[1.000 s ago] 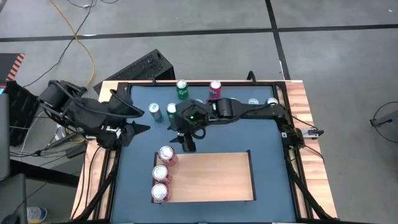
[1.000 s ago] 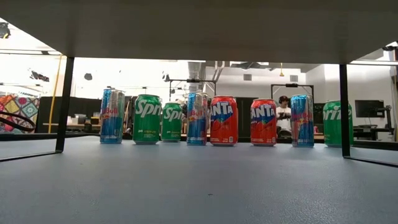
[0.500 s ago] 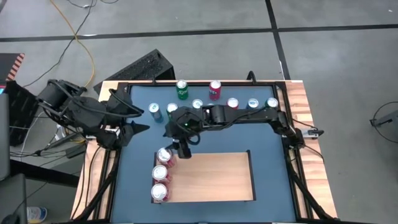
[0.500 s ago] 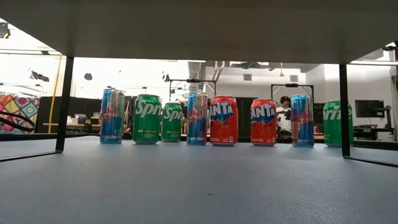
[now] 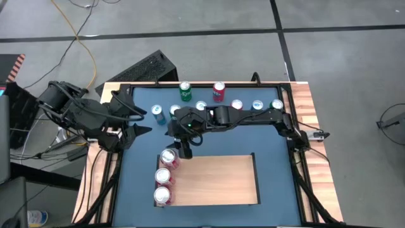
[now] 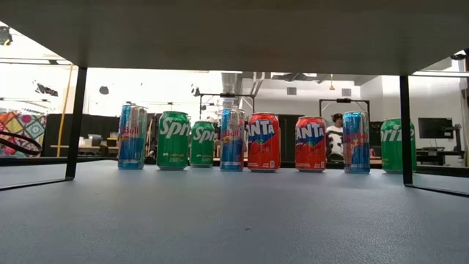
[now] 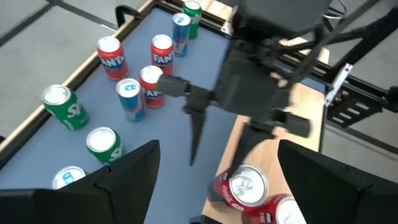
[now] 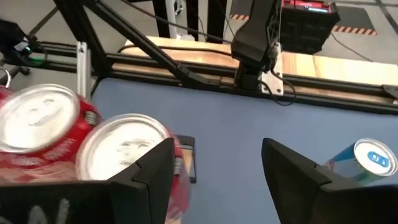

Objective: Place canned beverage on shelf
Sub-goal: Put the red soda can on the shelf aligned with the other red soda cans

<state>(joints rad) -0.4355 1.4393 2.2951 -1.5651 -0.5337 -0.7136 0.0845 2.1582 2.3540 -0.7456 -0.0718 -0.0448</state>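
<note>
While left tool (image 5: 140,120) waits open at bench (image 5: 272,158) edge, right tool (image 5: 181,152) hangs open just beside endmost red can (image 5: 168,157) on shelf (image 5: 218,180).

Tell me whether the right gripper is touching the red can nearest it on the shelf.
Apart. The left wrist view shows the right gripper with open fingers hanging above the red can at the shelf's corner, with a gap between them.

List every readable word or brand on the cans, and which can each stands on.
"Sprite", partly cut off: green cans and.
"Fanta", first letter cut off: orange-red cans and.
"Red Bull": blue and silver can; the blue cans and are too blurred to read.
"Coca-Cola": red can at the shelf's corner; other red cans on the shelf: lettering unreadable.
</note>
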